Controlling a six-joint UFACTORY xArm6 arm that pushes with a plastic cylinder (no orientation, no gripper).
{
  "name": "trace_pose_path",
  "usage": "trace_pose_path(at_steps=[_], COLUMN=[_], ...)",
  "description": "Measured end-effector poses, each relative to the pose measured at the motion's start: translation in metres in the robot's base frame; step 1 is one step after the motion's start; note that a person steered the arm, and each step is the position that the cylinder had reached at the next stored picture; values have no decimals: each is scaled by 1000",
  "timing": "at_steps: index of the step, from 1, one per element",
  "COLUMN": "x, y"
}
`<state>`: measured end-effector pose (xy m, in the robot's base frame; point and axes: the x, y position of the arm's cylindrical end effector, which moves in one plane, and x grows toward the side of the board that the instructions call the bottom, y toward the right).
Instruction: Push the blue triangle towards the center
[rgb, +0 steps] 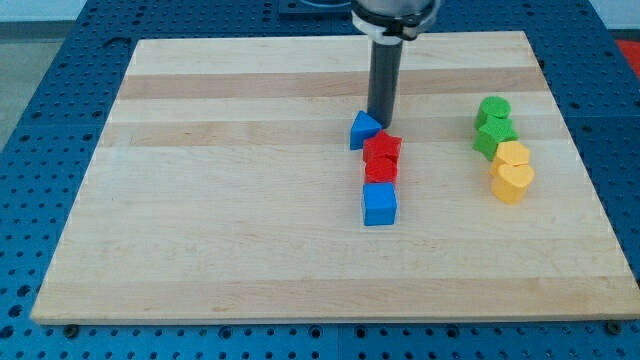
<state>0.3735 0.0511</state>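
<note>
The blue triangle (363, 129) lies on the wooden board (220, 200), a little right of the middle and toward the view's top. My tip (380, 123) stands just at its right edge, touching or nearly touching it. Directly below the triangle run two red blocks (382, 150) (380, 171) and then a blue cube (379, 204), forming a short column. The upper red block sits just in front of my tip.
At the view's right stand two green blocks (492, 110) (494, 135) with two yellow blocks (512, 155) (513, 181) just below them, packed in a column. The blue perforated table surrounds the board.
</note>
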Motion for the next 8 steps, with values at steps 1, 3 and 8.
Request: trace_pose_path(at_steps=[1,3,8], x=[0,-2,21], y=[-10,9,-17])
